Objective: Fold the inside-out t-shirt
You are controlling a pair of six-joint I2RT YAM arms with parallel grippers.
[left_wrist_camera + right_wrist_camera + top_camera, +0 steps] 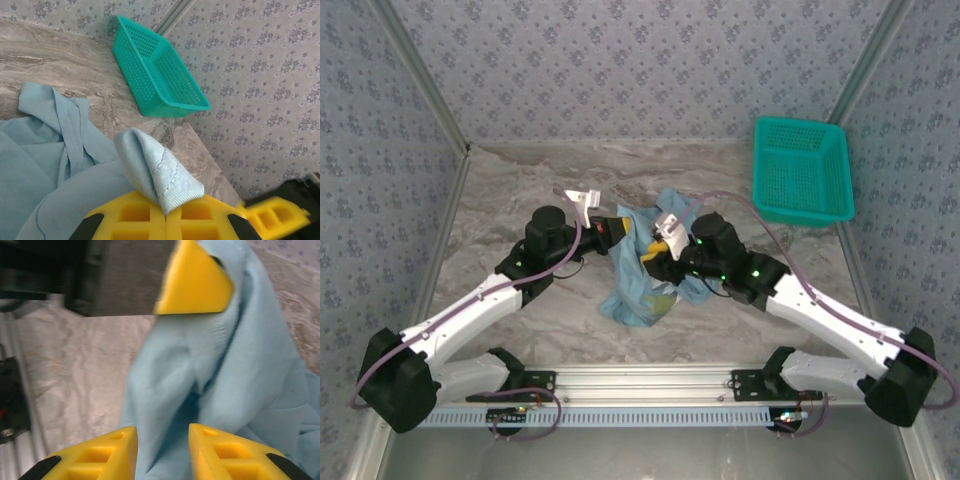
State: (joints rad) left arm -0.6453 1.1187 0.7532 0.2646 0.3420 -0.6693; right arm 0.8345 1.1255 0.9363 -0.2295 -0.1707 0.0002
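At the near edge of the grey marble-patterned table (500,180), two white and black robot arms are bolted to a metal rail. They reach inward and meet over the middle of the table.

The left gripper (623,229) has its yellow fingers pressed together. In the left wrist view this gripper (165,217) pinches a small folded peak of cloth that stands up between the fingertips. The cloth belongs to the light blue soft cotton t-shirt (638,295), which lies bunched and crumpled at the centre of the table. Part of it is lifted towards the two grippers and the rest trails down towards the near edge. A stitched seam runs along the pinched fold.

The right gripper (656,252) sits just beside the left one, on the shirt's right side. From its wrist camera, the right gripper (162,452) has its yellow fingers partly apart, with a thick fold of the t-shirt (240,365) running through the gap. Whether they squeeze the cloth cannot be told.

Further back, a teal plastic mesh basket (804,213) sits at the far right corner of the table, well apart from the shirt.
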